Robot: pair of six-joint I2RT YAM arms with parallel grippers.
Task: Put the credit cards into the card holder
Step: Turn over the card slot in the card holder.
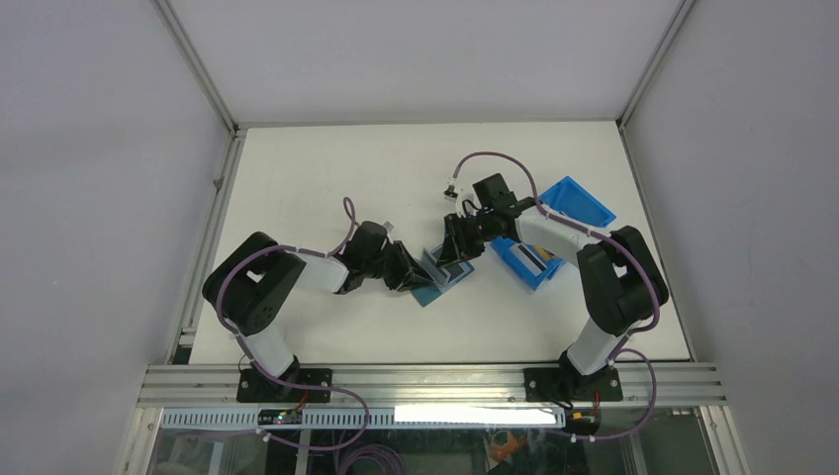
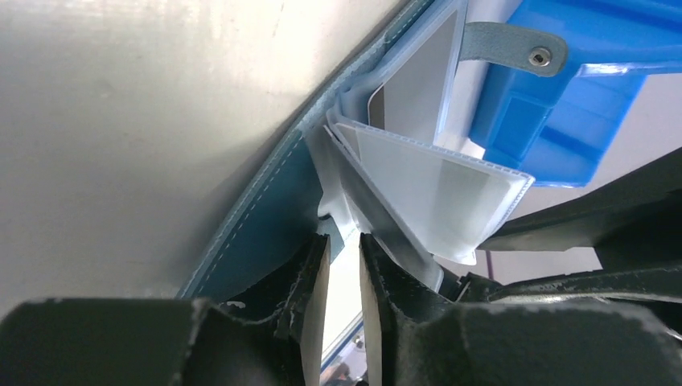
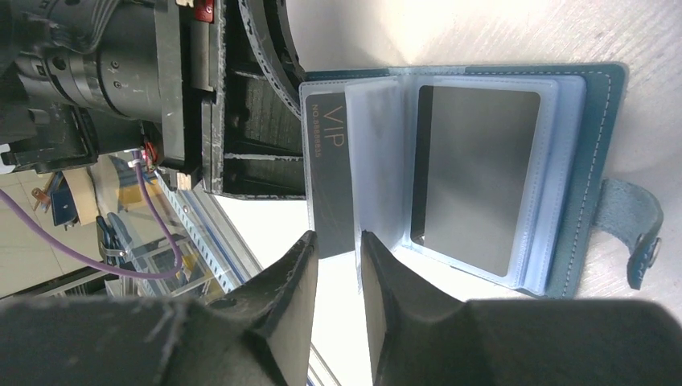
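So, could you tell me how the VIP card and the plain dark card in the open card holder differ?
The VIP card bears gold lettering; the plain card has a blank dark face. The VIP card shows only as a strip beside a cloudy sleeve; the plain card shows whole through its clear pocket. The plain card lies nearer the snap tab of the card holder than the VIP card. Both are dark, long edges parallel.
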